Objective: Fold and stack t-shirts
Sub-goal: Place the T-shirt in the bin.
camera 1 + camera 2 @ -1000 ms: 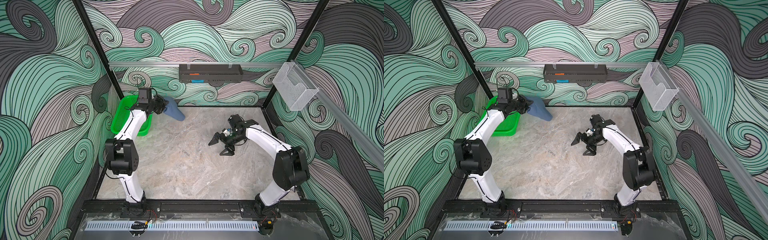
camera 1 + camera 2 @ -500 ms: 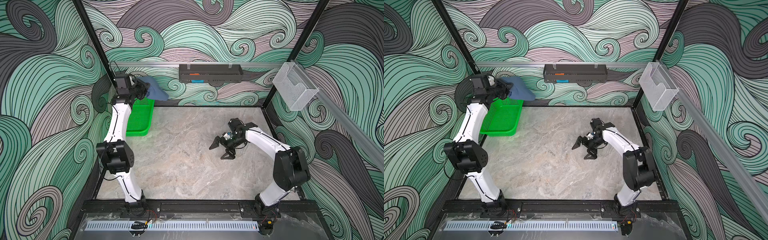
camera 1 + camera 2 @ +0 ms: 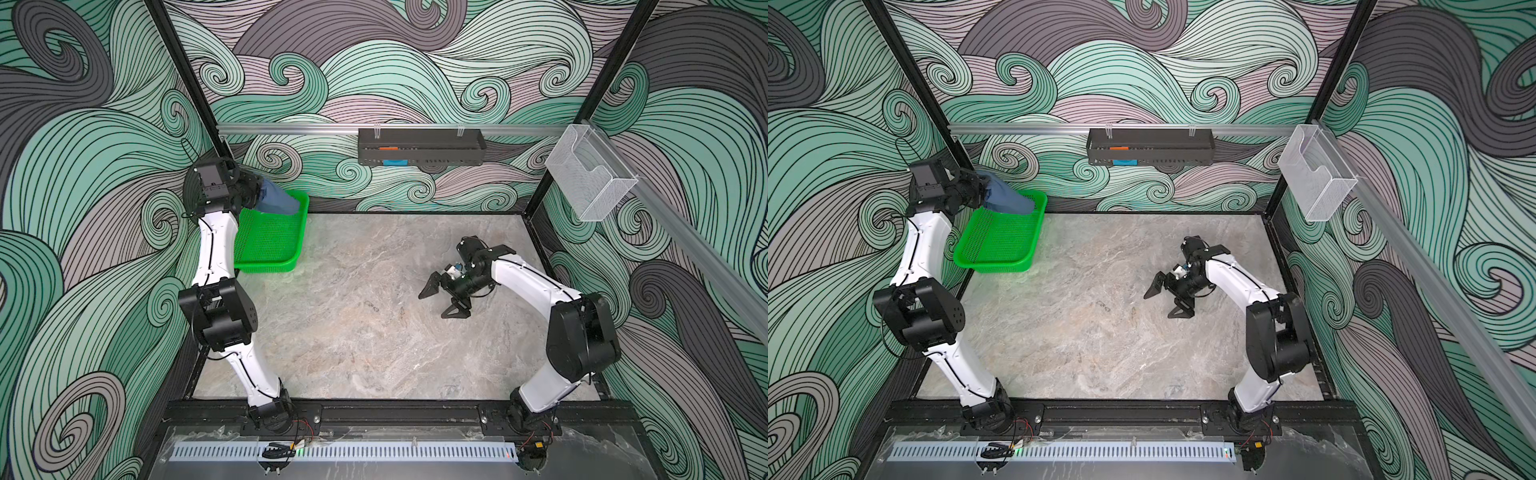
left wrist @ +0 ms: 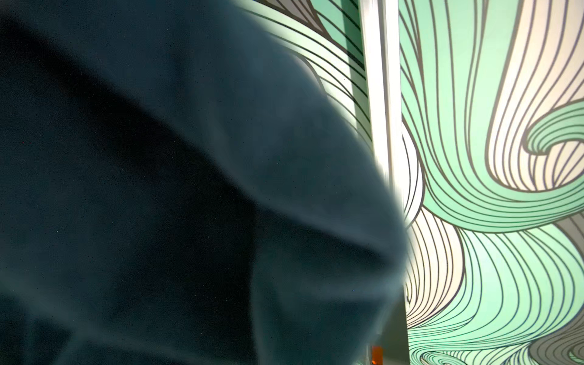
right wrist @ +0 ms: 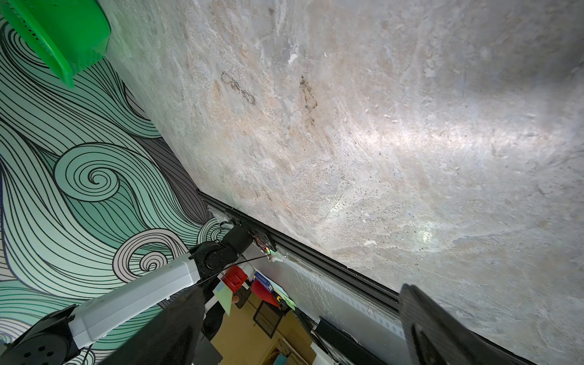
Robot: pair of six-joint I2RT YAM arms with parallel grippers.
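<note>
Nearest me the table (image 3: 353, 332) lay bare, which looked like the spot to spread things out. Mid-table the right claw (image 3: 438, 303) hung low w/ jaws wide, nothing in it, well apart from any cloth. Far back-left, the left claw (image 3: 980, 191) sat high above the green basket (image 3: 992, 264), pinched tight on a bunch of the t-shirt (image 3: 1007, 199).

My read: the step in hand was getting the t-shirt out & over to the table. To do it well, I'd carry it high enough that the hanging end clears the basket rim and bring it toward centre. Then lower it so the loose end lands first, and let the right claw take a free edge & draw it flat, w/o tugging against the left's grip.

The t-shirt itself was plain slate-blue & soft. It was bunched into a drooping cone from the claw, low end over the basket's far rim. Touching or not, I couldn't tell. In the left wrist view it was only dark folds; no tag or print showed.
</note>
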